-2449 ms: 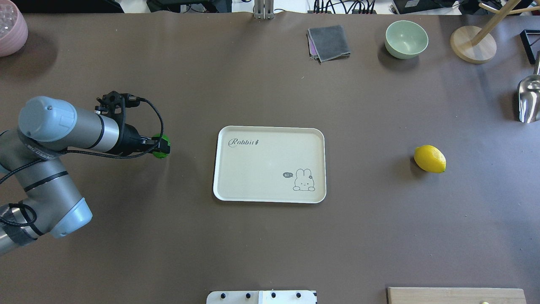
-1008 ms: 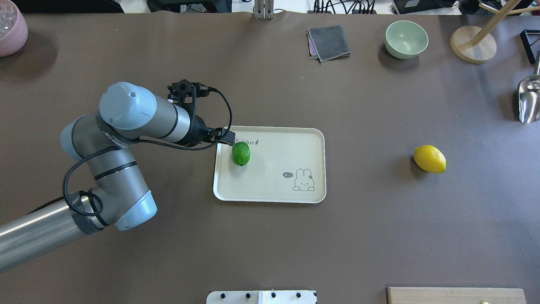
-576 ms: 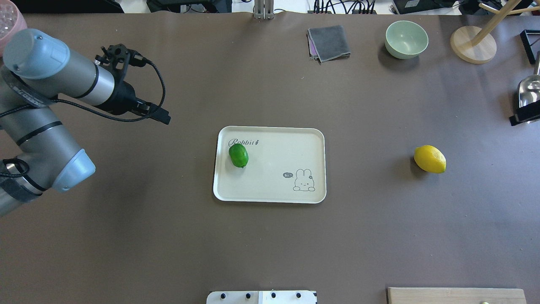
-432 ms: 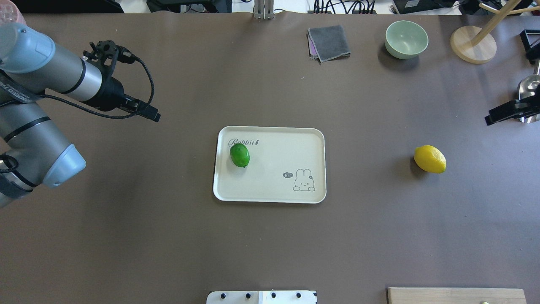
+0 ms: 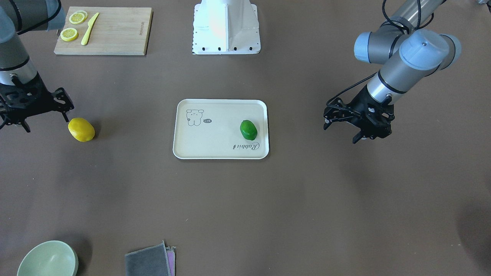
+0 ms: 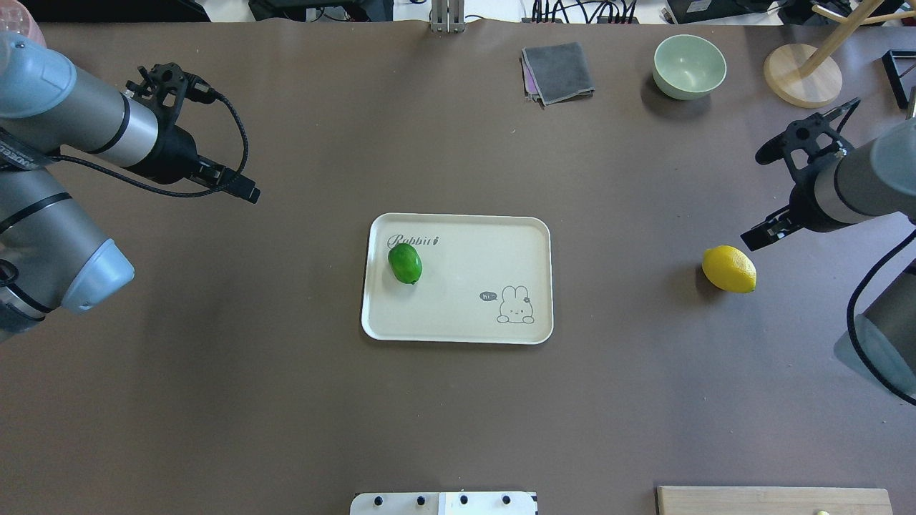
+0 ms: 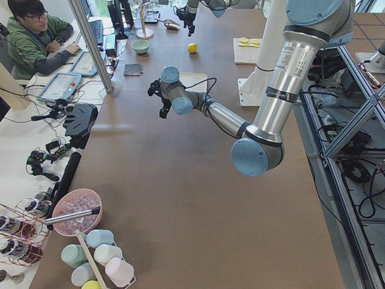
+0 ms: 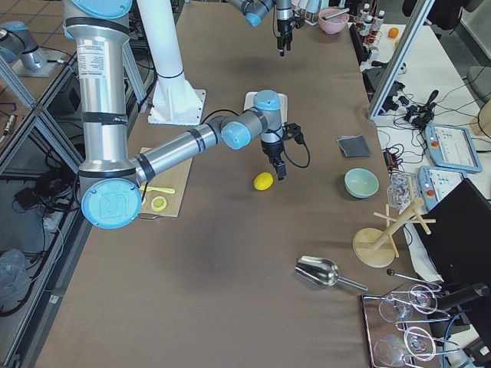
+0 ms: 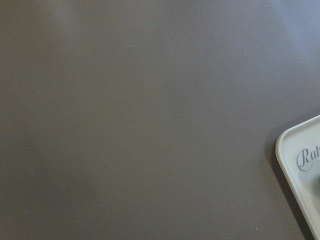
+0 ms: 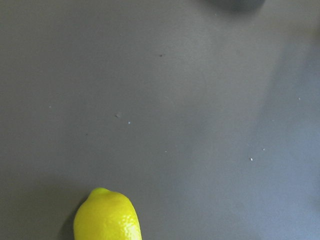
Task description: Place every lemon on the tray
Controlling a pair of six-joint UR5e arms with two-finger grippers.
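Observation:
The green lemon (image 6: pixel 405 262) lies on the left part of the cream tray (image 6: pixel 494 243), next to the lettering; it also shows in the front view (image 5: pixel 248 129). The yellow lemon (image 6: pixel 728 269) lies on the table to the right of the tray and shows in the right wrist view (image 10: pixel 106 216). My left gripper (image 6: pixel 243 192) is open and empty, above the table back-left of the tray. My right gripper (image 6: pixel 755 236) is open, just above and behind the yellow lemon, not touching it.
A green bowl (image 6: pixel 689 66), a folded grey cloth (image 6: pixel 558 71) and a wooden stand (image 6: pixel 801 75) sit along the back, from the middle to the right. A cutting board (image 5: pixel 115 34) with lemon slices and a yellow knife lies near the robot base. A metal scoop (image 8: pixel 318 270) lies far right.
My left gripper carried the green lemon onto the tray, let it go and pulled back to the far left. My right arm came in from the right toward the yellow lemon.

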